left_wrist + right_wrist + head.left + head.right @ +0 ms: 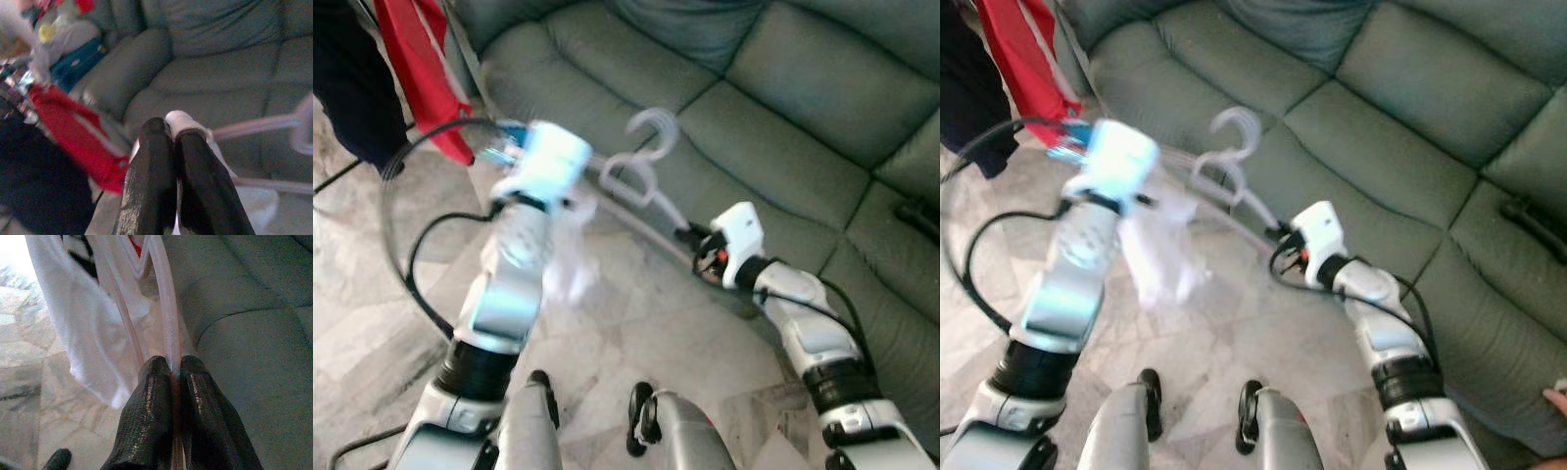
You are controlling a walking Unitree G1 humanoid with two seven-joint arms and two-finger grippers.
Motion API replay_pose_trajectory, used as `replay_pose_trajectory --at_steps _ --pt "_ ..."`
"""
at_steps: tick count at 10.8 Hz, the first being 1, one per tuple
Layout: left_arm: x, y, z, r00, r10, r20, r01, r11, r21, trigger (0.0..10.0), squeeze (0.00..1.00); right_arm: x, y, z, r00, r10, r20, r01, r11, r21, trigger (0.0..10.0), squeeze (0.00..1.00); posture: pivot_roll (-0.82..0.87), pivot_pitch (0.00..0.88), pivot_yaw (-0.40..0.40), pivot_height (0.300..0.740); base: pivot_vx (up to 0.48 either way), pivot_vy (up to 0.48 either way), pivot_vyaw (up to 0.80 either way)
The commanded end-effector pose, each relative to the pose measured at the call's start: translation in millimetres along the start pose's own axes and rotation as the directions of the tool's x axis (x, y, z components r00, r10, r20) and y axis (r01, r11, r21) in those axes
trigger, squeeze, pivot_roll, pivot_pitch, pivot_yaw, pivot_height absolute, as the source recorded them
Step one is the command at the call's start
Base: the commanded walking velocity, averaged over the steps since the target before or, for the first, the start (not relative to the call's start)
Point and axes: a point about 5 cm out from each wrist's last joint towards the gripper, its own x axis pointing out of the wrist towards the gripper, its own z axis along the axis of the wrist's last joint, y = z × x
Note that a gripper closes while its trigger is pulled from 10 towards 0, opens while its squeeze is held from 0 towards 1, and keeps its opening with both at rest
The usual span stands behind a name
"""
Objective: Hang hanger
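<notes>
Both grippers [172,377] pinch hanger [641,181] level (hook up).

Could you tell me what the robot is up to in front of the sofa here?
It is holding a pale plastic hanger with a white garment draped on it, in front of the grey-green sofa. The left gripper is shut on one end of the hanger, the right gripper is shut on the other arm of it. The hook points up and is on nothing yet. Red and dark clothes hang to the robot's left.
</notes>
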Motion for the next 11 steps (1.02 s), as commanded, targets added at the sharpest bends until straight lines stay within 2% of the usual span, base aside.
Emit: replay_pose_trajectory --at_steps 1,2,3,4,5,6,7,8,9,10,11 --pt "-9.3 -15.8 25 0.987 -0.084 0.136 0.087 0.996 -0.013 10.0 0.0 3.3 2.9 3 1.0 0.014 0.026 -0.014 1.0 -0.004 10.0 0.0 0.04 0.229 -0.08 0.74 0.0 0.0 0.0" --pt "-11.7 -21.3 28 0.978 -0.136 0.157 0.134 0.991 0.024 10.0 0.0 4.1 10.2 12 0.993 0.064 0.097 -0.063 0.998 -0.011 10.0 0.0 0.03 0.232 -0.08 0.74 0.0 0.0 0.0" --pt "-14.0 -29.1 30 0.95 -0.245 0.195 0.247 0.969 0.01 10.0 0.0 4.8 21.4 20 0.975 0.128 0.181 -0.129 0.992 -0.003 10.0 0.0 0.03 0.232 -0.08 0.74 0.0 0.0 0.0" --pt "-15.1 -32.6 30 0.933 -0.292 0.209 0.295 0.955 0.022 10.0 0.0 3.8 33.3 31 0.942 0.196 0.271 -0.193 0.981 -0.036 10.0 0.0 0.03 0.233 -0.078 0.74 0.0 0.0 0.0" --pt "-15.9 -36.8 31 0.925 -0.317 0.212 0.322 0.947 0.008 10.0 0.0 7.8 39.4 40 0.925 0.185 0.331 -0.172 0.983 -0.068 10.0 0.0 0.02 0.233 -0.077 0.74 0.0 0.0 0.0" --pt "-16.5 -38.7 33 0.918 -0.334 0.214 0.348 0.937 -0.026 10.0 0.0 15.0 31.1 44 0.935 0.064 0.348 -0.033 0.995 -0.094 10.0 0.0 0.02 0.233 -0.077 0.74 0.0 0.0 0.0" --pt "-17.2 -39.2 36 0.911 -0.343 0.227 0.358 0.933 -0.028 10.0 0.0 21.9 26.3 35 0.963 0.01 0.27 0.025 0.992 -0.123 10.0 0.0 0.03 0.234 -0.078 0.74 0.0 0.0 0.0" --pt "-18.7 -40.5 39 0.908 -0.348 0.233 0.37 0.927 -0.056 10.0 0.0 27.6 32.3 20 0.987 0.05 0.155 -0.02 0.982 -0.187 10.0 0.0 0.03 0.234 -0.079 0.74 0.0 0.0 0.0" --pt "-19.7 -41.6 40 0.905 -0.355 0.234 0.381 0.921 -0.078 10.0 0.0 31.7 34.4 16 0.99 0.045 0.132 -0.015 0.975 -0.22 10.0 0.0 0.03 0.235 -0.08 0.74 0.0 0.0 0.0" --pt "-20.3 -42.7 41 0.906 -0.353 0.236 0.381 0.921 -0.085 10.0 0.0 38.7 28.0 17 0.991 -0.057 0.12 0.088 0.96 -0.266 10.0 0.0 0.03 0.237 -0.081 0.74 0.0 0.0 0.0" --pt "-20.4 -43.7 40 0.91 -0.346 0.228 0.376 0.921 -0.099 10.0 0.0 43.0 18.5 44 0.936 -0.196 0.292 0.273 0.928 -0.252 10.0 0.0 0.03 0.237 -0.08 0.74 0.0 0.0 0.0"
